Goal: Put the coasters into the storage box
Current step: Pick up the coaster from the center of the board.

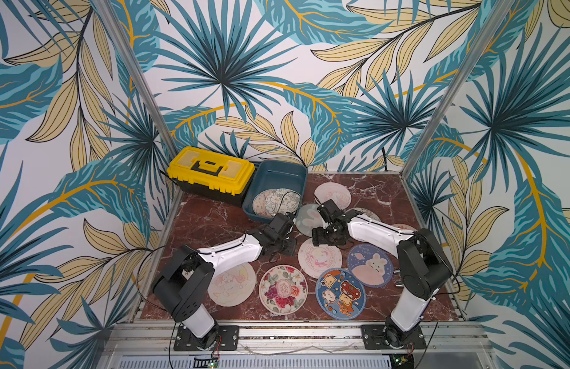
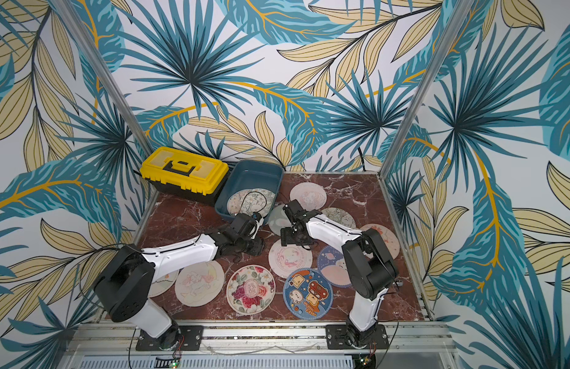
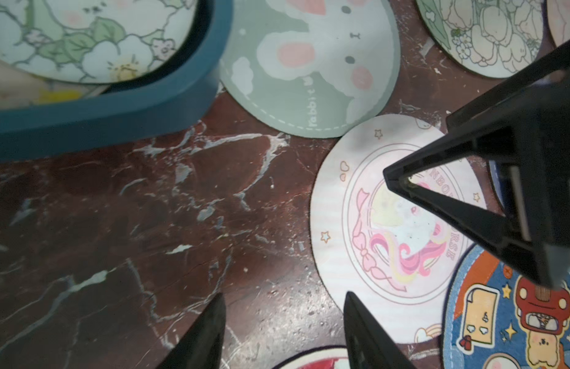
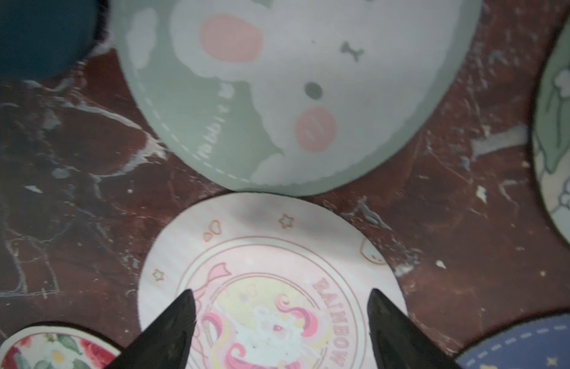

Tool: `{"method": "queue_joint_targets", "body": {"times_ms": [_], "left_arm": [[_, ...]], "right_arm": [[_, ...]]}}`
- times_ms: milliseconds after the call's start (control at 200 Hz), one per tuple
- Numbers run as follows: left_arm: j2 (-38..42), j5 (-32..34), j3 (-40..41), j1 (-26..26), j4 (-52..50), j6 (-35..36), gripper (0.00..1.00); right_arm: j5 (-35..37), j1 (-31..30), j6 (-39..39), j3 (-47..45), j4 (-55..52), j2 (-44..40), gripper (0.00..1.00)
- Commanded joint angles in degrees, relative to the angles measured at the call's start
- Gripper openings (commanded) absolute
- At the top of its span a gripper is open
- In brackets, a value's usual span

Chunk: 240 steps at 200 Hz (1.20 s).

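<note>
Bright, even light in both top views; right wrist view blurred.

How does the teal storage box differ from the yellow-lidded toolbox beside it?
The storage box is open-topped; the toolbox is shut under its lid. The storage box holds coasters; the toolbox's inside is hidden. The storage box is plain teal; the toolbox black with yellow lid. Both are rectangular, side by side.
</note>
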State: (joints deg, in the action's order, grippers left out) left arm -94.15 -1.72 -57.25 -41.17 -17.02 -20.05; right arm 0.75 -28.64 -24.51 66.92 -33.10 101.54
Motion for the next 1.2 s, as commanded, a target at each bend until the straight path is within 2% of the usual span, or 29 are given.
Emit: {"method": "queue_joint_targets", "body": {"times_ms": [0,240,416,606,851,1086,1197], "left_arm": [[-2.3,0.04,-3.71,-1.56,-0.63,2.1,0.6],[-10.05,3.99,-9.7,-6.06,-3.89,3.33,0.6],[-15.18,4.61,-13.88,-6.47,-7.71,3.05,0.6],[-17.53,7.99,-15.42,-6.5,-11.01,2.44,0.61],[-18.61,7.24,-15.69,-6.47,-11.19,1.82,0.61],[-19.0,7.5,-15.87,-6.52,-11.41,2.08,0.61],[-19.04,7.36,-15.86,-6.47,-11.46,2.02,0.61]], "right_arm": [[-0.88,0.98,-2.33,-3.56,0.49,-3.6,0.84],[-3.37,3.19,-3.69,-9.34,1.98,-7.06,0.84],[-6.15,4.21,-3.45,-12.18,3.1,-8.43,0.84],[-9.55,4.61,-3.21,-13.88,3.77,-7.56,0.83],[-14.89,4.78,-5.08,-15.53,8.46,-5.22,0.78],[-3.42,5.07,-6.25,-15.25,3.0,-7.85,0.81],[-1.51,5.64,-6.14,-15.56,1.62,-8.85,0.81]]}}
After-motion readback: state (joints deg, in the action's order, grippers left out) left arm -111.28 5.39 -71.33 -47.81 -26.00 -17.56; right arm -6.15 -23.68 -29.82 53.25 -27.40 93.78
